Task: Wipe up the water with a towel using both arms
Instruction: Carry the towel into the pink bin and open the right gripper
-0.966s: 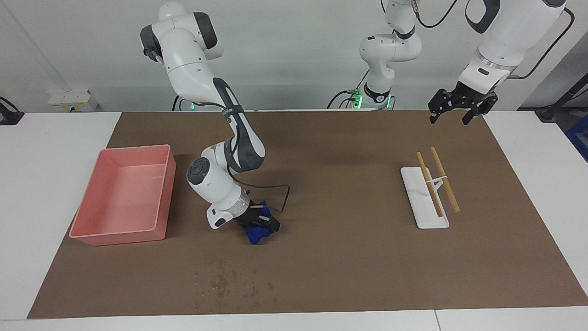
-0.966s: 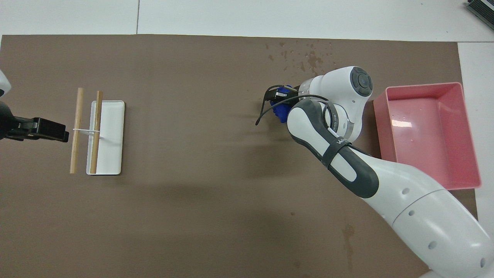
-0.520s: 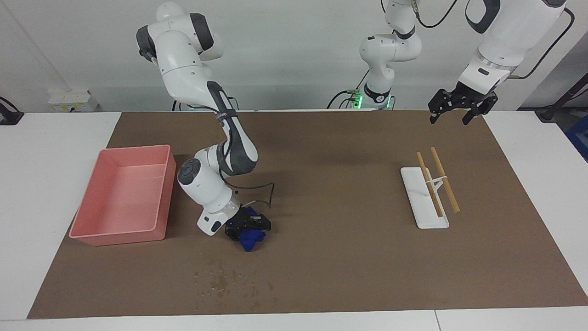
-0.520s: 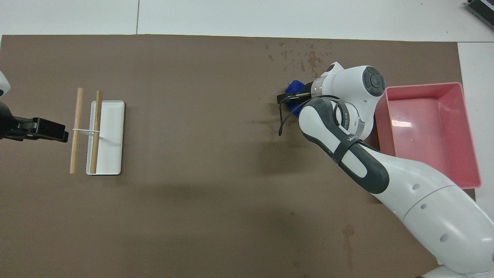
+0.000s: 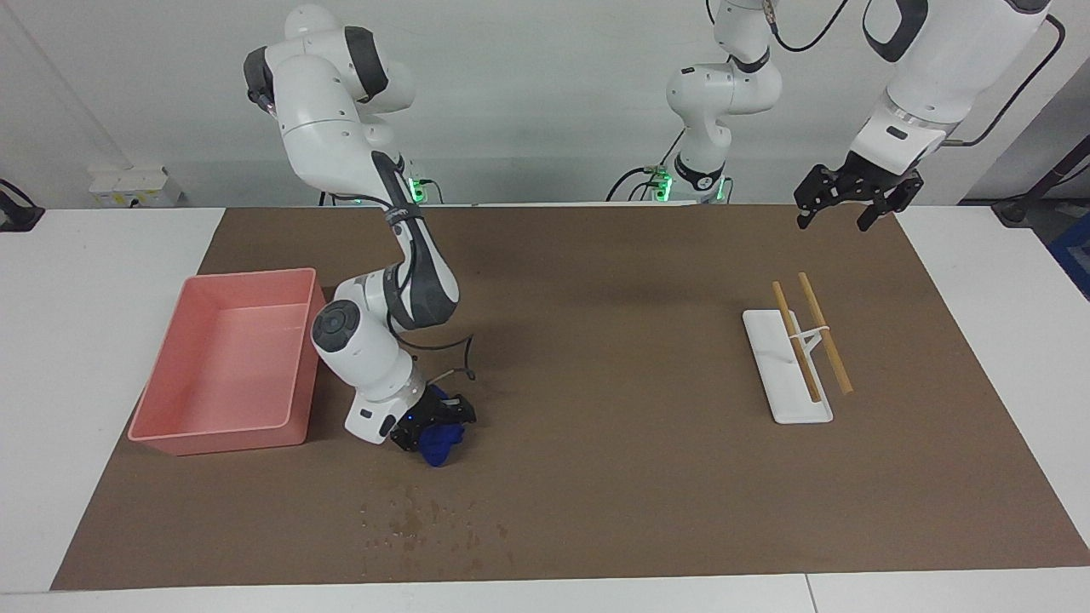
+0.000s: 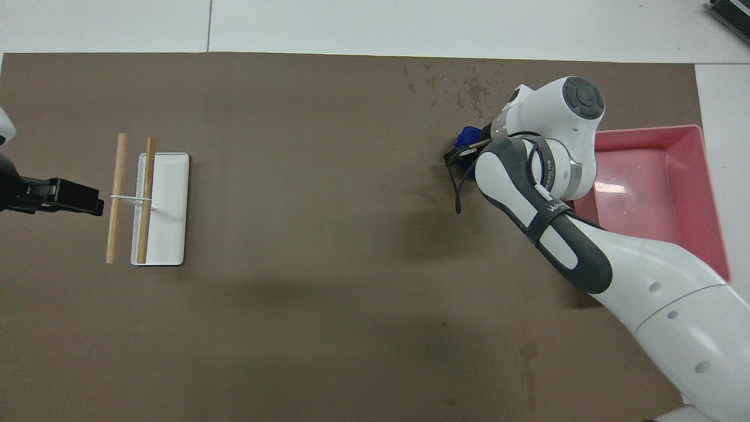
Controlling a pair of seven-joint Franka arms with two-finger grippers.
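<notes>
Droplets of water [image 5: 426,521] lie unwiped on the brown mat [image 5: 613,477] as the right gripper [image 5: 430,423], pinching the bunched blue towel [image 5: 441,446], is down on the mat just short of them, while the left gripper [image 5: 845,203] waits spread above the mat's edge.

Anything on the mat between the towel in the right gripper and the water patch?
Nothing visible. The right gripper holds the blue towel beside the pink tray; only bare brown mat separates it from the water, which lies farther from the robots. The white rack sits toward the left arm's end.
</notes>
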